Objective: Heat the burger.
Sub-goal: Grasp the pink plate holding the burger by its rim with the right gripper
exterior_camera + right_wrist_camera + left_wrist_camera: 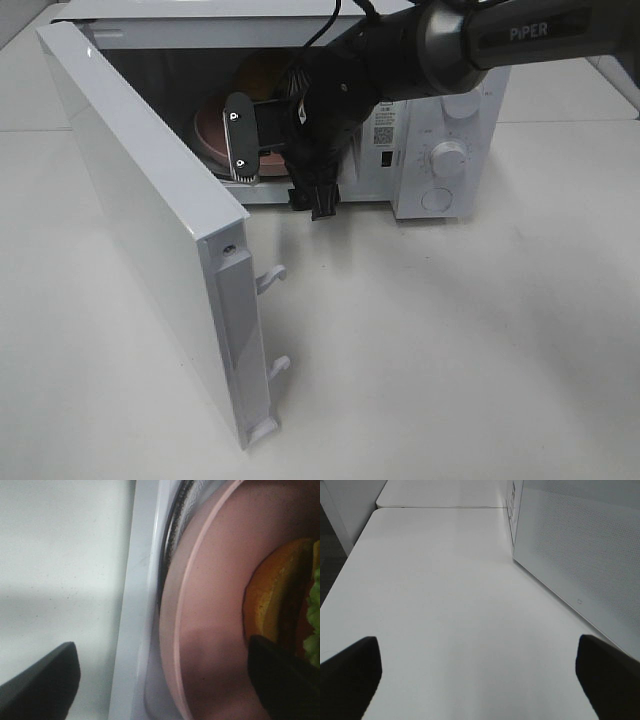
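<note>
A broad white tabletop (pixel 450 350) filled the scene, bare across its near side. At its far edge stood a white microwave (pixel 440 150), and its door (pixel 150 230) was swung wide toward the camera, latch hooks showing on its free edge.

The right arm (pixel 500 45) reached in from the upper right and its black wrist blocked much of the cavity mouth. The right gripper (pixel 165 675) sat at the front lip of the cavity, fingers well apart: in the wrist view one dark finger lay out over the table side of the sill and the other lay over the plate, against the burger. They spanned the plate's rim and clamped nothing that could be seen.

The pink plate (pixel 210 630) lay inside the microwave, its edge just within the sill. The burger (pixel 280 595) rested on it, orange bun edge and a little green lettuce visible; from the high camera only a brown curve of bun (pixel 262 72) showed behind the wrist.

The left gripper (pixel 480 680) hung low over bare table beside the microwave door's perforated outer face, fingers wide apart and empty.

By my judgement, the loading step was all but complete: plate and burger were in and the hand had let go. The next move called for the right arm to back straight out without dragging the plate's rim, clearing the opening so that the door could be swung shut and the dial (pixel 449 158) turned.
</note>
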